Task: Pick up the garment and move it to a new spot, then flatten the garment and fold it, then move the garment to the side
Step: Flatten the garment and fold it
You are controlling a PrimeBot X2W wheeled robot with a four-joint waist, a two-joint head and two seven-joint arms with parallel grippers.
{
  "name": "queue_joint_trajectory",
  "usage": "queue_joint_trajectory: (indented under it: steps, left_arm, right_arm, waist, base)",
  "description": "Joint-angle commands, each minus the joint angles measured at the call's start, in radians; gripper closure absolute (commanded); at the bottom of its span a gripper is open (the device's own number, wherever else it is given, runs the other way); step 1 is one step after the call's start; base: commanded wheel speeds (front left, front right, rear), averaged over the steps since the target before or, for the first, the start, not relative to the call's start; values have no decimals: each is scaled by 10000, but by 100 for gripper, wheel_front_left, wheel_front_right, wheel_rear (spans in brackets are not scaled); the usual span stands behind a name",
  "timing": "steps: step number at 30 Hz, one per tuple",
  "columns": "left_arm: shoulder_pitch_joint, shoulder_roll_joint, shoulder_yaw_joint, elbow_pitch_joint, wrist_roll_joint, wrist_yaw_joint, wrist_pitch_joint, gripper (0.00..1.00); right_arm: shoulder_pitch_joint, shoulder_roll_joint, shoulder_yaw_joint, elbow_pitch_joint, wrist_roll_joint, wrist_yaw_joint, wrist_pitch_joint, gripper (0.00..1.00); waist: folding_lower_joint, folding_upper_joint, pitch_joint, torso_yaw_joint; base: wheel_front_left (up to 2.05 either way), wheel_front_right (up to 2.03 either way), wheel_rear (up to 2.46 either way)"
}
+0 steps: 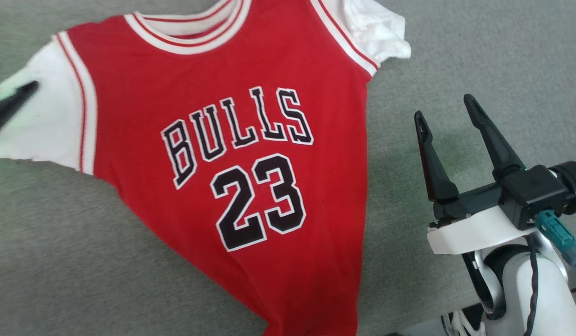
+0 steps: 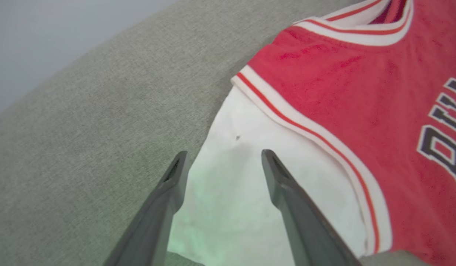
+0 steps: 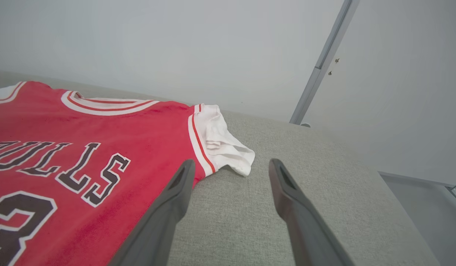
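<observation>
**Flattening: Correct the Bunched Sleeve**

The garment (image 1: 232,154) lies front-up on the grey surface (image 1: 479,56), with a bunched sleeve (image 3: 224,147). Recommended: pinch that sleeve's outer edge and draw it outward, low and slow. The left gripper (image 2: 224,154) is spread, empty, over the flat sleeve (image 2: 242,192); contact unclear. The right gripper (image 1: 444,106) is spread, empty, just beside the garment.
</observation>
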Motion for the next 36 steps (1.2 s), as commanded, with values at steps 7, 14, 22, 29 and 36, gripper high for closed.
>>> queue_joint_trajectory:
  steps: [7, 14, 22, 29, 36]
  left_arm:
    - [-1014, 656, -1240, 972, -1189, 25, 1314, 0]
    - [-1016, 839, -1866, 496, -2598, 13, 2494, 7]
    - [-1541, 711, -2153, -198, -2737, -10, 2338, 100]
    - [-2136, 333, -2447, -436, -2476, 2, 1822, 100]
    - [-2713, -132, -2837, -721, -2402, 5, 1373, 100]
  right_arm:
    - [161, 73, 209, -583, 24, -11, -119, 0]
    - [266, 76, 34, -748, 58, -11, -16, 0]
    - [-745, 57, 478, -577, -302, -11, 954, 0]
    - [-3505, -1274, 926, -72, 675, -14, 3956, 0]
    - [-6817, -2510, 1181, 1221, 2145, -14, 6978, 0]
  waist:
    - [0, 0, 935, -746]
    - [0, 0, 1024, -655]
    - [0, 0, 1173, -394]
    - [0, 0, 1571, 132]
    - [0, 0, 2094, 835]
  base:
    - [0, 0, 0]
    - [0, 0, 0]
    - [0, 0, 0]
    - [0, 0, 0]
    - [0, 0, 0]
